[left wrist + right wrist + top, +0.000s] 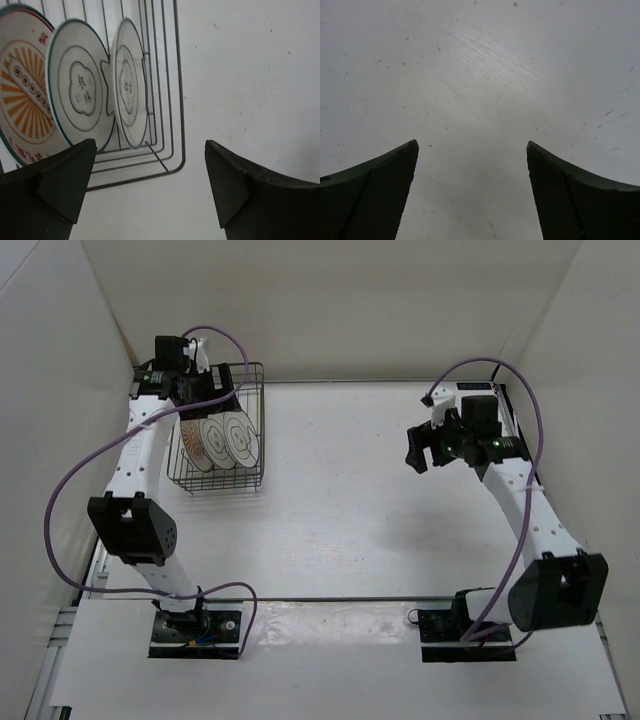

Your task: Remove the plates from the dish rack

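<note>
The dish rack (250,478), a dark wire basket, stands at the table's far left. Three plates stand upright in it: one with an orange sunburst centre (191,446) (20,95) and two white ones with grey rings (213,443) (240,437) (80,90) (129,85). My left gripper (197,395) (150,150) hangs open above the rack's far end, holding nothing and touching no plate. In the left wrist view the rack's rim wire (176,100) runs between its fingers. My right gripper (415,450) (472,147) is open above the bare table at the right, away from the rack.
White walls enclose the table on the left, back and right. A purple cable (70,490) loops out from the left arm, and another (520,380) arcs over the right arm. The white table surface (340,490) lies between rack and right arm.
</note>
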Robot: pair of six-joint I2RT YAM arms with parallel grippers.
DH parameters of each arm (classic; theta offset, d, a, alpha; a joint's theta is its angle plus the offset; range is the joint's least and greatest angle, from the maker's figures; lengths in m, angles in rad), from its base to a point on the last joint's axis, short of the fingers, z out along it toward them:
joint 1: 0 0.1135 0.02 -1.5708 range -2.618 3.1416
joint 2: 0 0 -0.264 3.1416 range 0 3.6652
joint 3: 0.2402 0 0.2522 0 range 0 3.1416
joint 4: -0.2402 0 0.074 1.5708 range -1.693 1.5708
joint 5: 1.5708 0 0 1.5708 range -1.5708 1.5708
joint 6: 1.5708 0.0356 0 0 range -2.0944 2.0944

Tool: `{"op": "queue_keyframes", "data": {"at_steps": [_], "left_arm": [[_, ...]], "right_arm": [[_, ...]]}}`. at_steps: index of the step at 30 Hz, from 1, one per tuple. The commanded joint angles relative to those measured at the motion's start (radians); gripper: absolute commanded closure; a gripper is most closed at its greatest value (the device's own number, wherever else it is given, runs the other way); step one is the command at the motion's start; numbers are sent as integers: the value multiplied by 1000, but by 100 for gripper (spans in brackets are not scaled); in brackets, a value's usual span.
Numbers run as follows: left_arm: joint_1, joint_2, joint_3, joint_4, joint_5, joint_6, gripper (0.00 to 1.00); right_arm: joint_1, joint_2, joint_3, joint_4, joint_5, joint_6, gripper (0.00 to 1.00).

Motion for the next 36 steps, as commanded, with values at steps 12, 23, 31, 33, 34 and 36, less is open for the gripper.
{"op": "queue_keyframes", "data": {"at_steps": [12,23,31,33,34,36], "left_arm": [[-44,199,149,-114,-200,-47,0],[-87,227,89,-41,-260,-41,0],[-87,196,14,116,-129,-19,0],[-85,214,41,82,-151,-21,0],[-85,223,46,74,-154,-18,0],[-85,234,47,65,-159,-15,0]], "right_arm": [[-1,195,266,-349,70,120,10],[-4,198,267,-350,144,72,10],[-4,207,262,-338,173,20,10],[-3,219,262,-338,178,12,10],[-3,225,269,-337,181,12,10],[-6,236,273,-335,195,5,10]]}}
